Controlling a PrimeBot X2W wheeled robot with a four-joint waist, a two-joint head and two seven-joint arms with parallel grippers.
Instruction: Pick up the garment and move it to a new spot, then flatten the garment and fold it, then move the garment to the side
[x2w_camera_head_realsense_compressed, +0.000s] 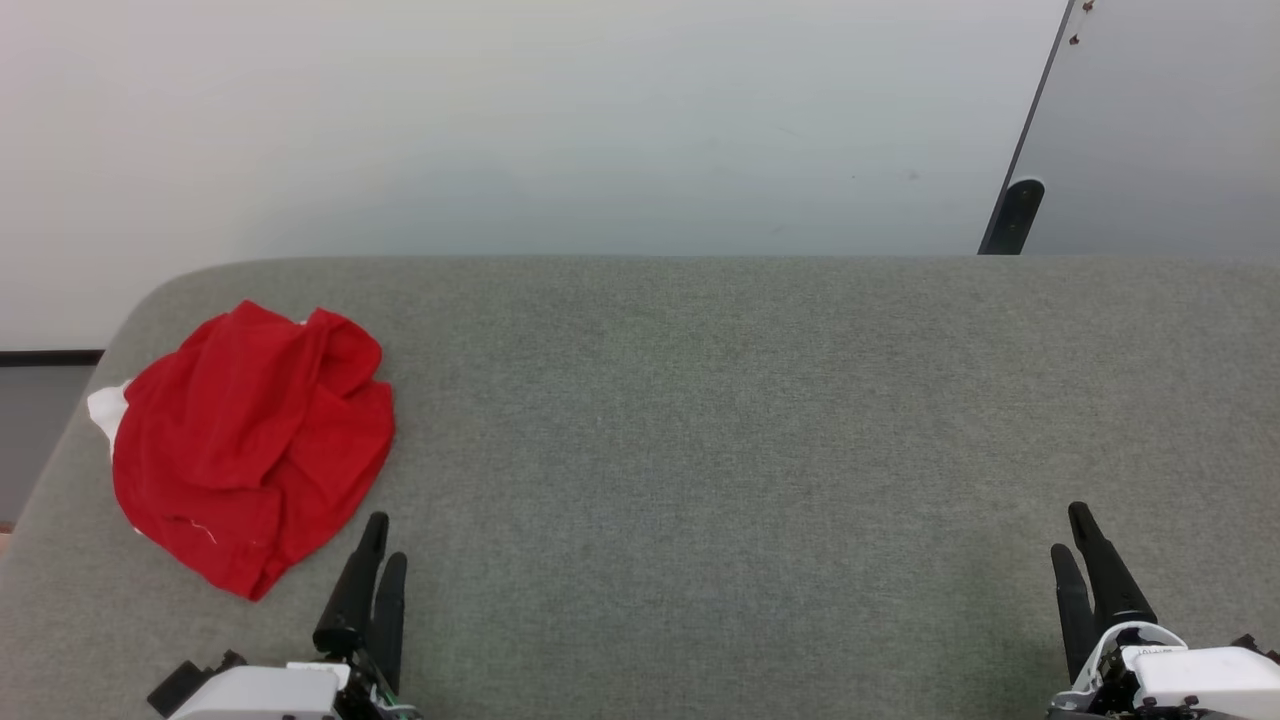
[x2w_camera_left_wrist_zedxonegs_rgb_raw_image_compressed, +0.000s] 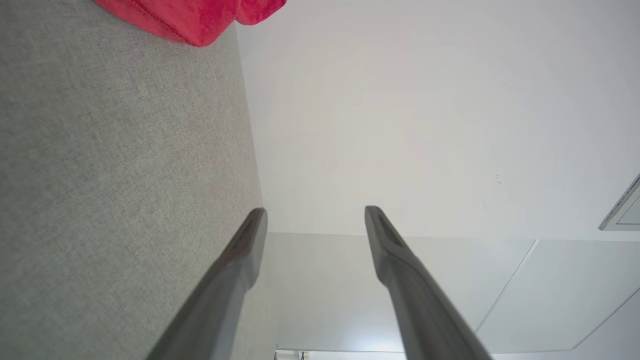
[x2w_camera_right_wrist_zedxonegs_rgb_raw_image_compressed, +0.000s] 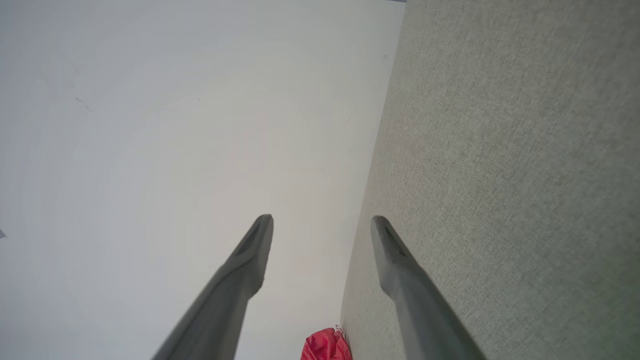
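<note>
- Grey woven fabric covers the long surface (x2w_camera_head_realsense_compressed: 700, 420). Its far-left corner is rounded, and its far edge runs straight across in front of a pale wall (x2w_camera_head_realsense_compressed: 600, 120).
- Up at the far right, a grey panel (x2w_camera_head_realsense_compressed: 1160, 130) with a dark edge slants away. A short dark post (x2w_camera_head_realsense_compressed: 1012, 215) stands at its foot, just behind the surface edge.
- Garment (x2w_camera_head_realsense_compressed: 250, 445): red, crumpled into a loose rounded heap. It lies on the surface near the left end, close to the rounded corner. It is all folds and ridges, and a little white shows at the heap's left edge.
- Left claw (x2w_camera_head_realsense_compressed: 388, 538): low at the near edge, fingers pointing away from the robot. It is just beside the heap's near-right edge but apart from it.
- From the left wrist, the two dark fingers stand wide with open space between them and hold nothing. The garment (x2w_camera_left_wrist_zedxonegs_rgb_raw_image_compressed: 195, 17) shows as a red edge at the top left of that view.
- Right claw (x2w_camera_head_realsense_compressed: 1068, 529): at the near edge, far right end, well apart from the garment.
- From the right wrist, the fingers likewise stand wide and empty. The garment (x2w_camera_right_wrist_zedxonegs_rgb_raw_image_compressed: 325, 346) is a scrap of red low between them, far off along the surface edge.
- Neither claw touches the fabric.
</note>
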